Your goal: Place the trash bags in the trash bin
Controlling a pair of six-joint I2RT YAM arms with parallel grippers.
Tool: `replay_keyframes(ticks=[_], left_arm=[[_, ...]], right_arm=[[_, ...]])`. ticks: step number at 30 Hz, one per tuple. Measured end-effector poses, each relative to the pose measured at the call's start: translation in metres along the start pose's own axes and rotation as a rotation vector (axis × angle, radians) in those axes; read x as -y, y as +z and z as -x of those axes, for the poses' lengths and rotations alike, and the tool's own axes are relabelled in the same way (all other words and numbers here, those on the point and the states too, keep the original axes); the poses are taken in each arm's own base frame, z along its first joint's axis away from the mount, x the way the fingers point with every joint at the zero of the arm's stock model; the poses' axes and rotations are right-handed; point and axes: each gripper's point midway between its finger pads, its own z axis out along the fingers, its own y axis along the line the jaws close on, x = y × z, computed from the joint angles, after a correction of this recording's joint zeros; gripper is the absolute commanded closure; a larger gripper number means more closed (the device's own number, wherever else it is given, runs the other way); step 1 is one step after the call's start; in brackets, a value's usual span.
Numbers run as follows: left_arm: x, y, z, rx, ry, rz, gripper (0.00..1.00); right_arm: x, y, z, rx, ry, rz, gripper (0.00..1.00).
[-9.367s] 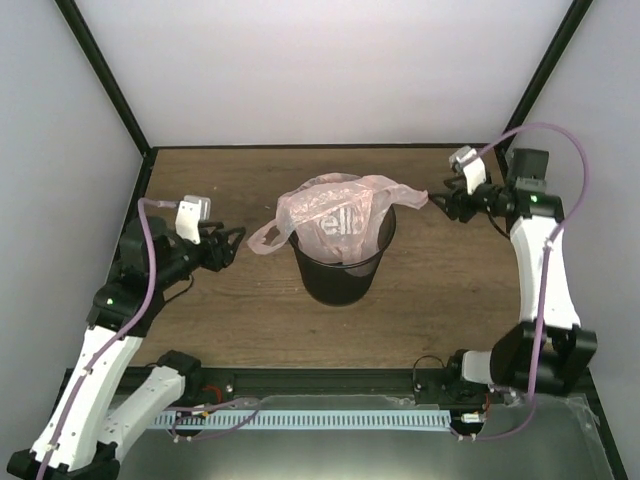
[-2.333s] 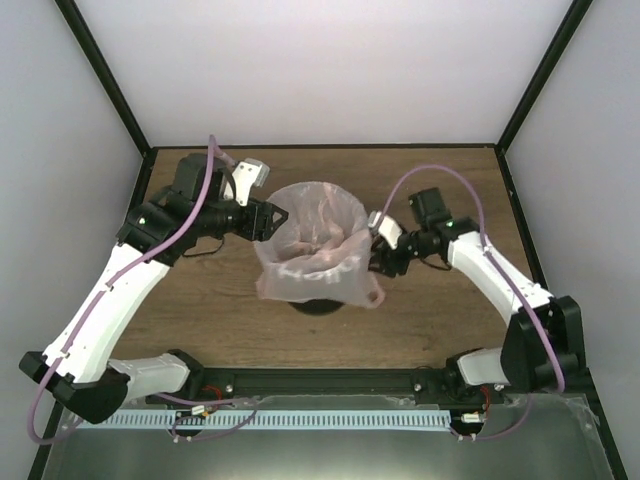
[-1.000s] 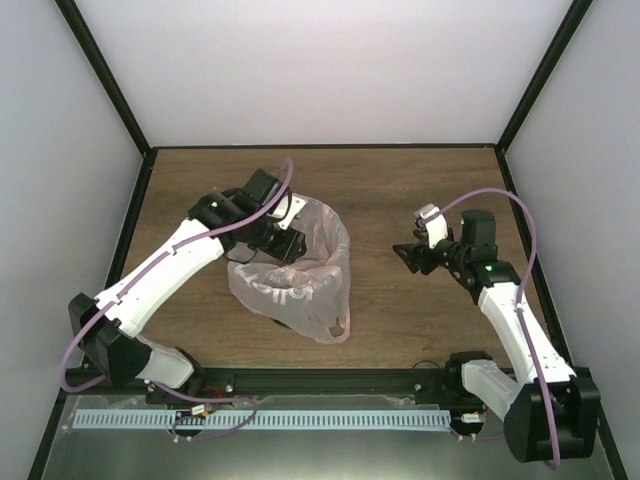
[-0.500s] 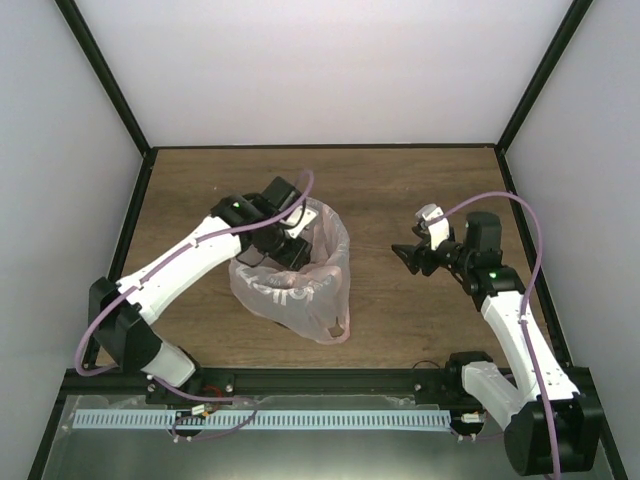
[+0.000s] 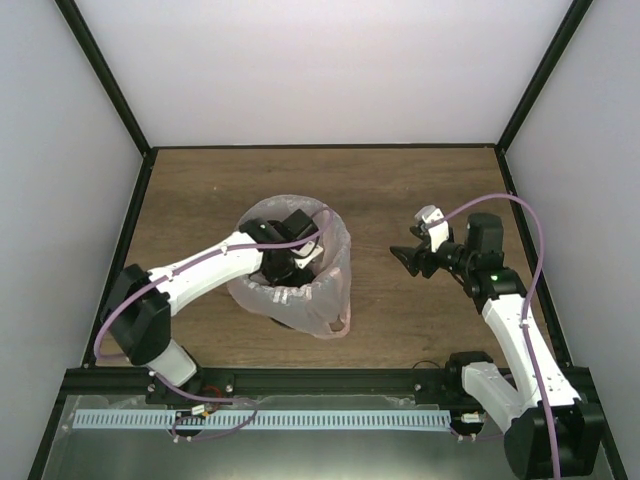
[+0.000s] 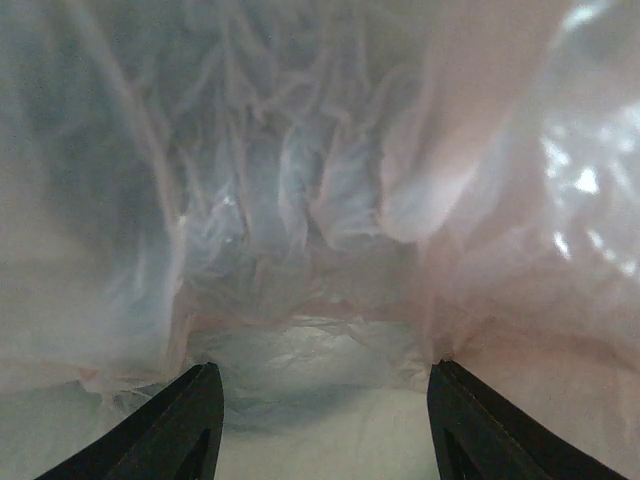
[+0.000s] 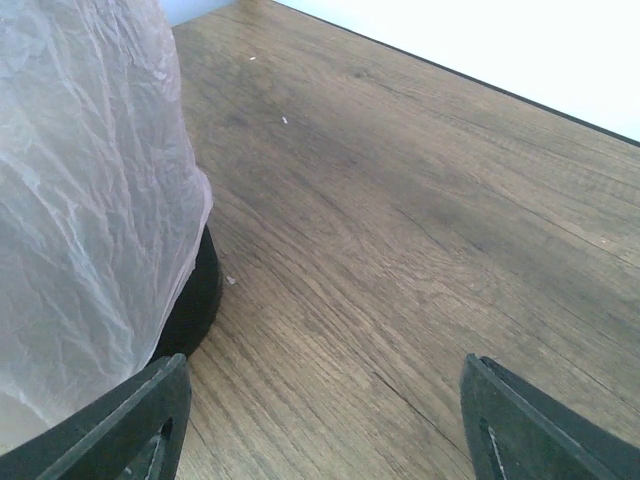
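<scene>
We see little of the bin: the bag drapes over it, leaving only a dark base showing in the right wrist view. From above, the tips of the left pincer are lost inside the bag. Its own camera cuts its fingers off at the bottom edge. The lettering is too small and creased to read.
</scene>
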Motion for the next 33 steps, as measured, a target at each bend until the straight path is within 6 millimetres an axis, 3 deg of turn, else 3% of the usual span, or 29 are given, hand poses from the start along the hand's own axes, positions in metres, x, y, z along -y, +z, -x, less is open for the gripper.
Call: replay_keyframes(ticks=[7,18,21,33], left_arm=[[0.002,0.010,0.002,-0.022,0.006,0.012,0.42],[0.014,-0.052,0.029,0.149,-0.002,0.000,0.43],[0.012,-0.043,0.027,0.115,-0.006,0.006,0.44],[0.002,0.036,-0.008,-0.102,-0.012,0.019,0.44]], right_arm=[[-0.005,0.003,-0.003,-0.007,0.001,0.038,0.25],[-0.010,0.004,-0.005,-0.008,0.001,0.075,0.25],[-0.012,0.004,-0.005,-0.008,-0.001,0.083,0.25],[-0.013,0.005,-0.006,-0.009,-0.006,0.095,0.25]])
